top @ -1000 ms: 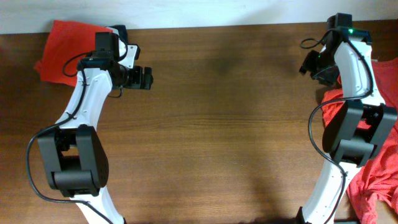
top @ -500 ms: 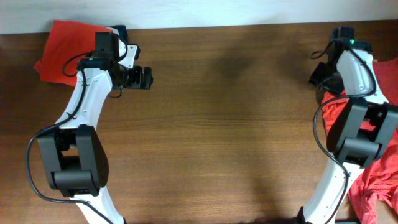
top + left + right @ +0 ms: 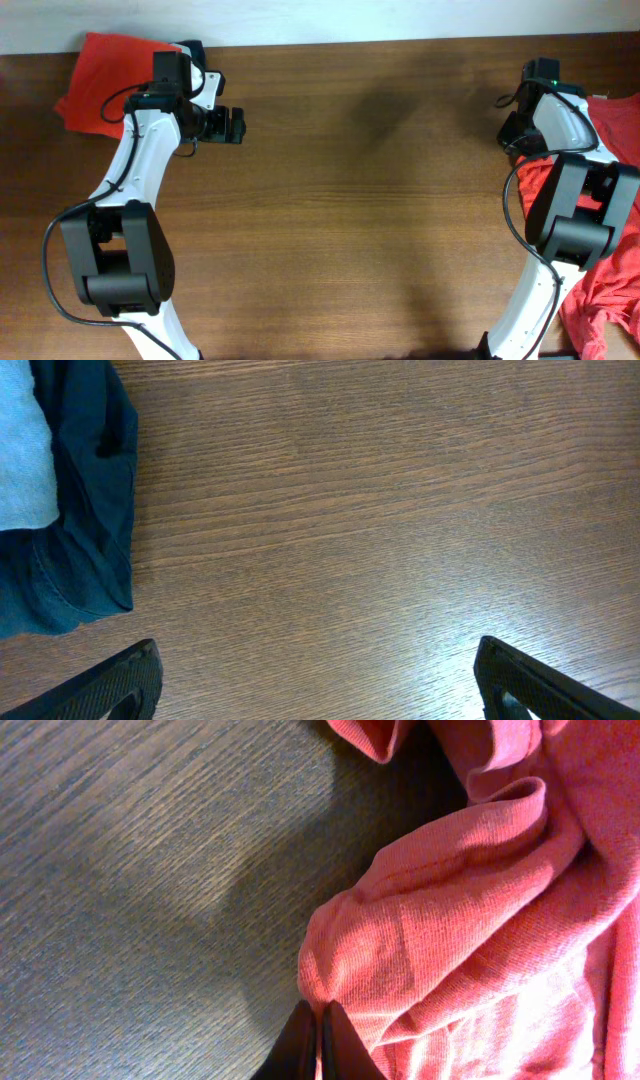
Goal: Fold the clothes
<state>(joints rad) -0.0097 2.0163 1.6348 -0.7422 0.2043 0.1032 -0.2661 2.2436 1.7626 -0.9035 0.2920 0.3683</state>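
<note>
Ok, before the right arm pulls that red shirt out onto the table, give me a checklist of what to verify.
1. Open, empty left gripper: ok.
2. Closed right gripper at the T-shirt edge: ok.
3. Fabric actually pinched: cannot tell.
4. T-shirt spread flat: not ok, bunched at the right edge of the table.
5. Bare wood between the arms for spreading: ok.
6. Navy garment apart from left gripper: ok.
</note>
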